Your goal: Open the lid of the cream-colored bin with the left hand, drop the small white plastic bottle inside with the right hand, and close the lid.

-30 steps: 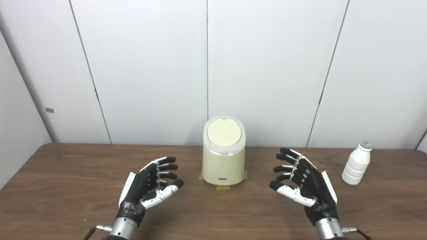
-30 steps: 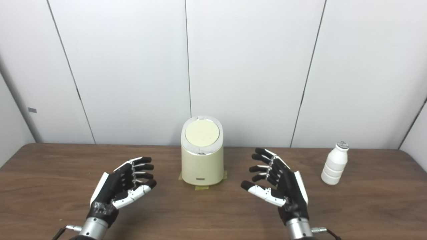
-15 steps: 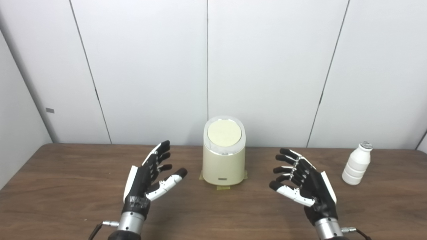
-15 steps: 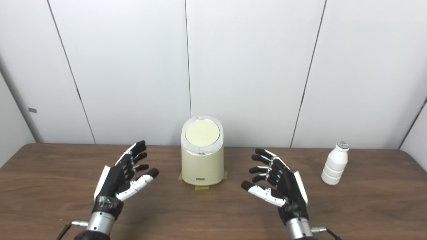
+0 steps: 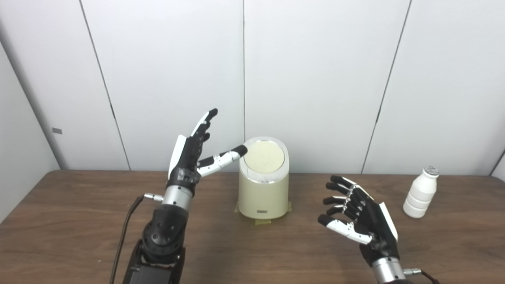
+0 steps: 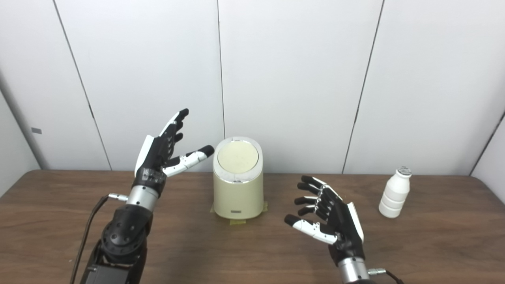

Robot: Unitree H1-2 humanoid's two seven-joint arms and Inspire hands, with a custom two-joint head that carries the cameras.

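Left hand (image 5: 189, 152) raised, fingers spread, thumb beside closed cream bin lid (image 5: 263, 156); right hand (image 5: 361, 215) released, white bottle (image 5: 421, 193) right of it

The small plate on the bin (image 5: 262, 189) is too small to read.

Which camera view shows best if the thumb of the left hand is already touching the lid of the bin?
The right eye view shows it best: there the left hand has its thumb tip clearly apart from the lid of the bin, with wall visible between them. In the left eye view the thumb tip overlaps the lid's edge, so contact cannot be judged.
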